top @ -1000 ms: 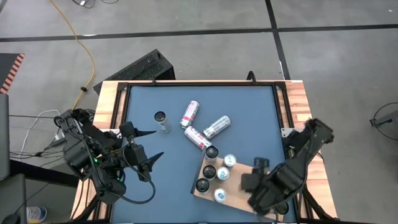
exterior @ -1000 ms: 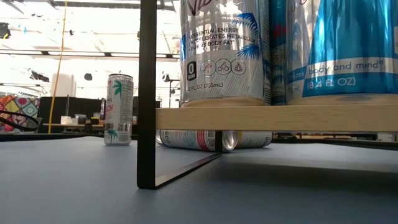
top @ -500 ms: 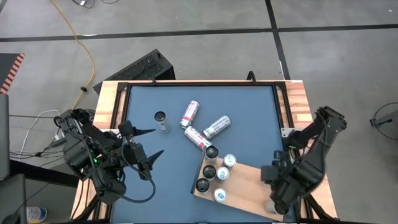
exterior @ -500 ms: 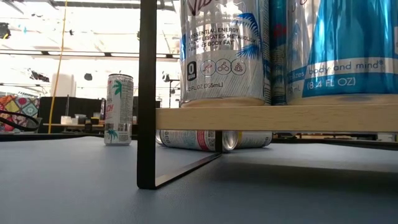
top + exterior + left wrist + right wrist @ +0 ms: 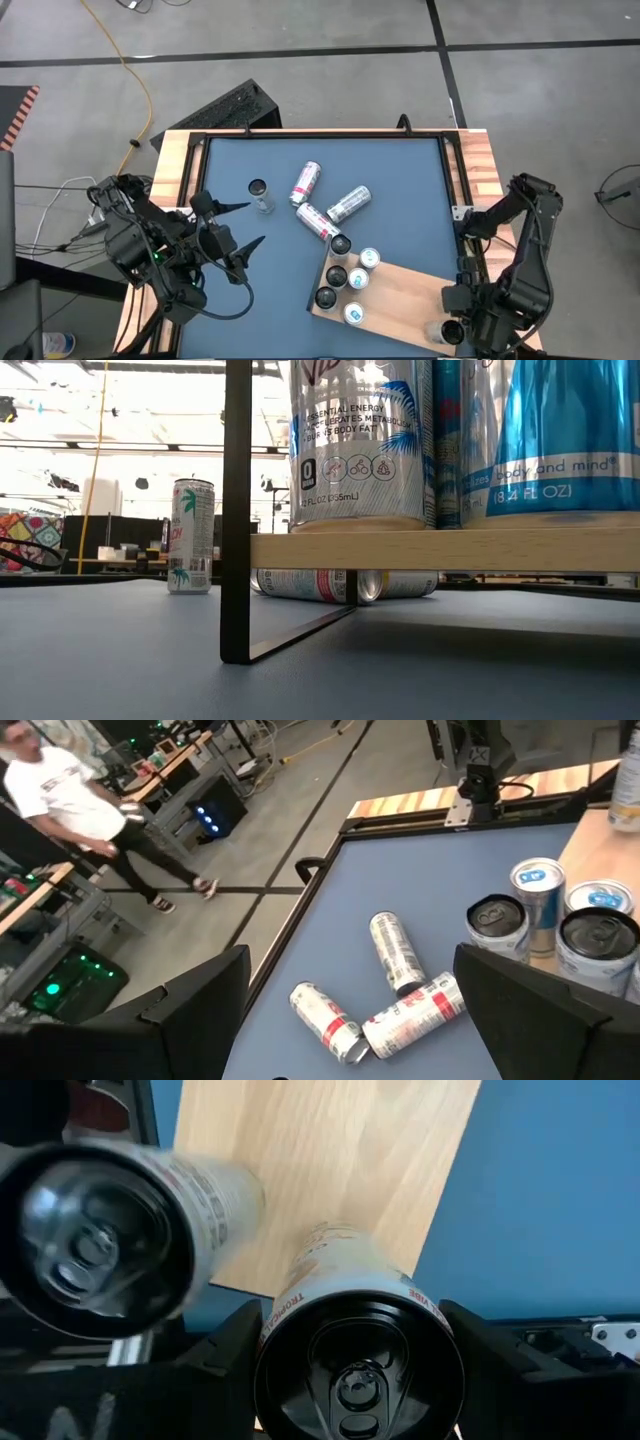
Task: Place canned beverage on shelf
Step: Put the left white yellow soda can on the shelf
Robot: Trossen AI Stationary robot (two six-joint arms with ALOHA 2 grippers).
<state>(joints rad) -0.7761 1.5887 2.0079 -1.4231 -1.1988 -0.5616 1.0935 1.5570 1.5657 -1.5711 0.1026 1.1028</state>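
Note:
The shelf [image 5: 400, 290], a light wooden board on a dark frame, stands at the table's near right and bears several upright cans [image 5: 345, 278] at its left end. My right gripper [image 5: 355, 1342] points down over the shelf's near right corner [image 5: 452, 328], shut on a black-topped can [image 5: 352, 1370]. A second can [image 5: 95, 1250] stands close beside it [image 5: 437, 332]. My left gripper [image 5: 250, 225] hangs open over the table's left side, touching nothing. One can [image 5: 259, 192] stands on the tabletop and three lie there [image 5: 318, 222]. My right gripper has the black-topped can between its two fingers [image 5: 235, 1345], one on each side of the wall just below the rim [image 5: 275, 1315]. The fingers come from above, pointing down, and the can is upright. Its lower end shows over the shelf's edge; whether it rests there I cannot tell.
The shelf's middle is bare wood. In the low view the board [image 5: 440, 548] stands above the tabletop on a dark frame [image 5: 236, 510], with a lying can [image 5: 320, 585] beyond it. A person [image 5: 70, 795] stands beyond the table.
My right arm has swung from above the shelf's middle toward the table's near right corner, its gripper still pointing down. The cans on the shelf and on the tabletop have stayed where they were.

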